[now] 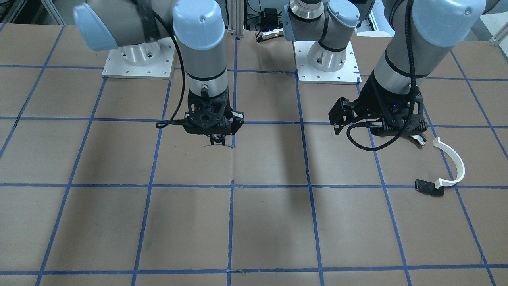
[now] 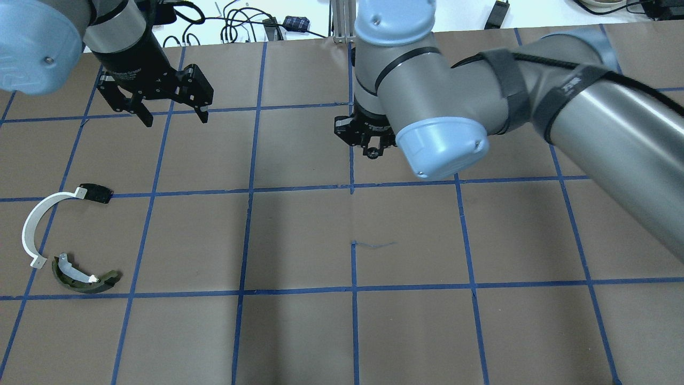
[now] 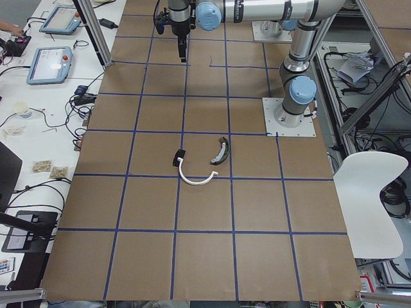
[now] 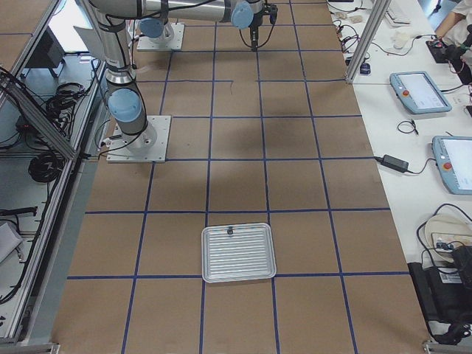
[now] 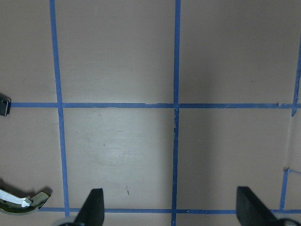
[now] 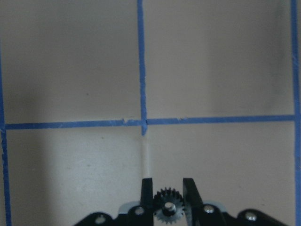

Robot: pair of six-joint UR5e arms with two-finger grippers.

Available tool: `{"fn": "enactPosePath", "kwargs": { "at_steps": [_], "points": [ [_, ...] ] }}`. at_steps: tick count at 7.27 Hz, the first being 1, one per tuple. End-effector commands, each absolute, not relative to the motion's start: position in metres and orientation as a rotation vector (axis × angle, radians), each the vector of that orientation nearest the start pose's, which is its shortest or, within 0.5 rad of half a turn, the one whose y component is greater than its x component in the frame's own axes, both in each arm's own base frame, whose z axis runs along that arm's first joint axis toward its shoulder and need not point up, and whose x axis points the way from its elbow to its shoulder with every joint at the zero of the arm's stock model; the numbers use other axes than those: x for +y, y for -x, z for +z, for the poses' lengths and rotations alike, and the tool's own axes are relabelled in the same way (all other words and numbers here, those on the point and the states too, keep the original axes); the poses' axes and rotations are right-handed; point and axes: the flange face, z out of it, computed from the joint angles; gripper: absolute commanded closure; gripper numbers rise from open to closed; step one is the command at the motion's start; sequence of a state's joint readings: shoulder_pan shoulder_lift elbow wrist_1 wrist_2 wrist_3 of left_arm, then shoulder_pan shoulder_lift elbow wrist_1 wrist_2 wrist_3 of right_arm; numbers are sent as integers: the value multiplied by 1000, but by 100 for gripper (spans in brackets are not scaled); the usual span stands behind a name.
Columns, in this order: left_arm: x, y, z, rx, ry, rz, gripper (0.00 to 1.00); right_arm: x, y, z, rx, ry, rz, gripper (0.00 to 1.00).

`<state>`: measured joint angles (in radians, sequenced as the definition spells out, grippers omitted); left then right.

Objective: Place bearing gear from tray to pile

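From my remote station, I am watching the right tool (image 1: 217, 140) clenching the bearing gear (image 6: 165, 207), a small dark toothed wheel with a pale hub, gripped between the two fingers. The right arm is reaching out over the middle of the table (image 2: 299, 240), its tool pointing straight down and hanging well above the brown surface. In the right wrist view, the gear is held above the blue tape lines (image 6: 142, 121) that grid the table.

The left tool (image 2: 174, 116) is hovering released, its fingers spread wide with nothing between them. It is hanging above the table on the robot's left side, beside the pile.

The pile is lying on the table at the robot's left, well apart from the gear. I am seeing three parts in it: a white half-ring arc (image 2: 25, 230), a flat black bracket (image 2: 96, 192) sitting right at one end of the arc, and an olive-and-white curved piece (image 2: 80, 280) resting near the arc's other end. The arc and the bracket are touching.

The tray (image 4: 243, 258), a ridged metal one, is showing only in the right side view, lying flat towards the table's end on the robot's right, well apart from both tools.
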<state>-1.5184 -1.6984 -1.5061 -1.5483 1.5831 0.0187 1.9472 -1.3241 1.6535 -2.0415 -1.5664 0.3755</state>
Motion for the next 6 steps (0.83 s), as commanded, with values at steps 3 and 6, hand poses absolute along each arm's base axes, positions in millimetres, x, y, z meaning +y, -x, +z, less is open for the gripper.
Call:
{"fn": "enactPosePath", "kwargs": {
  "at_steps": [3, 6],
  "points": [
    [-546, 103, 428, 3128, 52, 80, 0, -490, -371, 293, 3018, 162, -343, 3],
    [-547, 114, 404, 3127, 78, 103, 0, -537, -290, 371, 2985, 171, -459, 0]
  ]
}}
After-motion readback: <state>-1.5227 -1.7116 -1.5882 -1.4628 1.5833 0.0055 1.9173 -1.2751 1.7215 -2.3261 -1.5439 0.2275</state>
